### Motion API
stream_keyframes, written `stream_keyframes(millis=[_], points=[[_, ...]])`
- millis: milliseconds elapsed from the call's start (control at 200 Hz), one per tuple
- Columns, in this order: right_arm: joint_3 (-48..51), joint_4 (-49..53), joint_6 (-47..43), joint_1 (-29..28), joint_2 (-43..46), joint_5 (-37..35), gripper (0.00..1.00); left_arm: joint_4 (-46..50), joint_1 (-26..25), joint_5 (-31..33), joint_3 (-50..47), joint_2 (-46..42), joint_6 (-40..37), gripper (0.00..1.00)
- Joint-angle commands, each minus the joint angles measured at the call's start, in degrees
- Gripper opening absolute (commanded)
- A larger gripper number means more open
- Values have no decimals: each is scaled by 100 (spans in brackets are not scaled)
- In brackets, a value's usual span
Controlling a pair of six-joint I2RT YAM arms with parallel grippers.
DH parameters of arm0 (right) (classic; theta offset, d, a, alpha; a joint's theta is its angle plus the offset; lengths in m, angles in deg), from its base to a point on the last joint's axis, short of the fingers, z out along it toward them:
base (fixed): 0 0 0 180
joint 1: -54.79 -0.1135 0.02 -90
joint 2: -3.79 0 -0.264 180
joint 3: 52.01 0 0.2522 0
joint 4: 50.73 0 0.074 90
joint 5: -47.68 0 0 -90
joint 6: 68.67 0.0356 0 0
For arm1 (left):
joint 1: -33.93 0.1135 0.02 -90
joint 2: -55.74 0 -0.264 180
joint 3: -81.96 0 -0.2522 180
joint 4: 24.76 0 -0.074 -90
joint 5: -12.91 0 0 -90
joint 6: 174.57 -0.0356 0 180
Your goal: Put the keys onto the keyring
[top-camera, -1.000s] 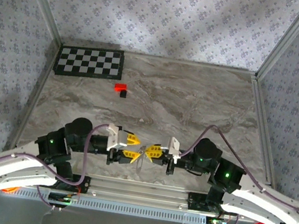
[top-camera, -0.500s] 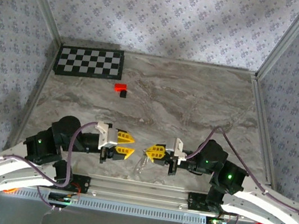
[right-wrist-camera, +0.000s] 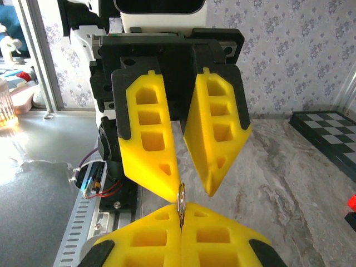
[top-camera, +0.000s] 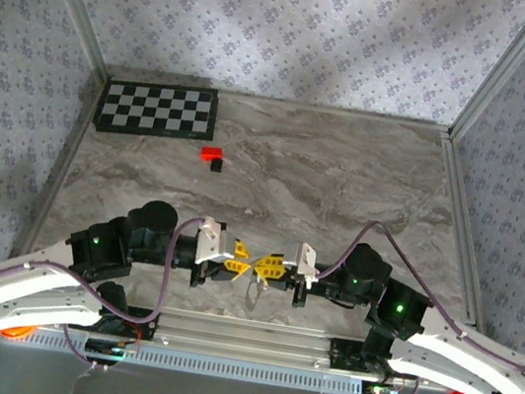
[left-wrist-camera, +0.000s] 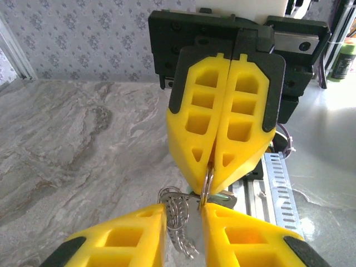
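The left end effector [top-camera: 242, 261] is hovering well above the surface [top-camera: 347, 170], its fingers [left-wrist-camera: 128, 245] standing slightly spread on either side of the dangling keyring [left-wrist-camera: 177, 214]; just to its right, tip to tip, the right end effector [top-camera: 262, 266] is pinching a thin loop of that keyring between pressed-together fingers [right-wrist-camera: 222, 239].

Fingers [left-wrist-camera: 200, 122] of the left gripper [right-wrist-camera: 193, 189] and right gripper [left-wrist-camera: 209, 177]: matt yellow plastic, moulded with open ribs, on dull black plastic backing. The keyring [right-wrist-camera: 180, 201]: thin bright metal, polished. The keys [left-wrist-camera: 176, 214]: pale silvery metal, glossy, ridged along the edge. The table [top-camera: 345, 180]: smooth marble-patterned surface, low sheen. The walls [top-camera: 298, 33]: matt printed covering; cloth or paper cannot be told. The frame rail [top-camera: 251, 335]: bare brushed metal.
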Motion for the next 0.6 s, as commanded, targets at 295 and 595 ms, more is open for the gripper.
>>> stream_keyframes(millis=[295,595], points=[[-260,200,-150,-39,-9,-172,0,155,-180,368,453,377,-310,13],[-267,303,-160,-48,-13,-279,0,3,-200,476,417,377,-295,0]])
